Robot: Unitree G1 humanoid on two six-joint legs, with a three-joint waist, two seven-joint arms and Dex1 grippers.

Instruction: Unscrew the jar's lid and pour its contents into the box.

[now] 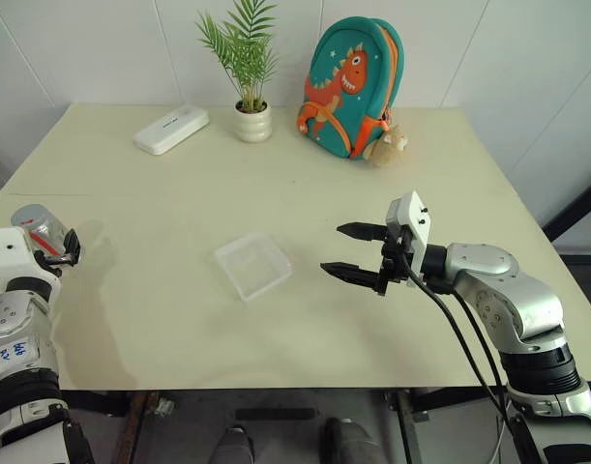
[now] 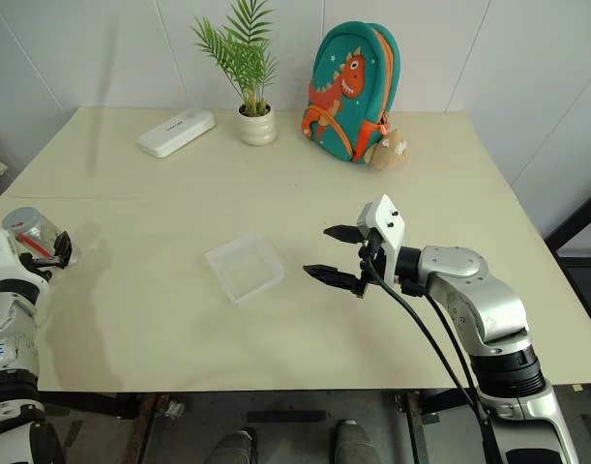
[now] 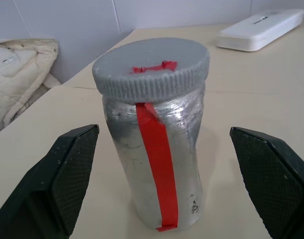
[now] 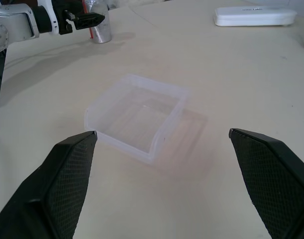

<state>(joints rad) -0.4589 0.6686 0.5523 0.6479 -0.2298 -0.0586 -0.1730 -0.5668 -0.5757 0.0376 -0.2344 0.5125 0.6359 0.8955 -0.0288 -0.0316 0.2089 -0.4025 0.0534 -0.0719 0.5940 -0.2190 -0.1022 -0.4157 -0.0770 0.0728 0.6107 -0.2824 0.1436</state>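
Note:
The silvery jar (image 3: 184,149) with a red stripe stands upright near the table's left edge, also seen as the jar (image 1: 36,224) from above. Its grey ribbed lid (image 3: 152,67) with a red mark sits screwed on top. The contents are hidden inside. My left gripper (image 3: 164,133) is open, with one finger on each side of the jar and a gap to both. The clear plastic box (image 1: 253,264) lies at the table's middle. My right gripper (image 1: 334,249) hovers open just right of the box, pointing toward it, holding nothing.
At the table's back stand a white oblong case (image 1: 171,129), a potted plant (image 1: 252,122), a teal dinosaur backpack (image 1: 351,85) and a small plush toy (image 1: 387,145). A pale quilted cloth (image 3: 17,74) lies beyond the table's left edge.

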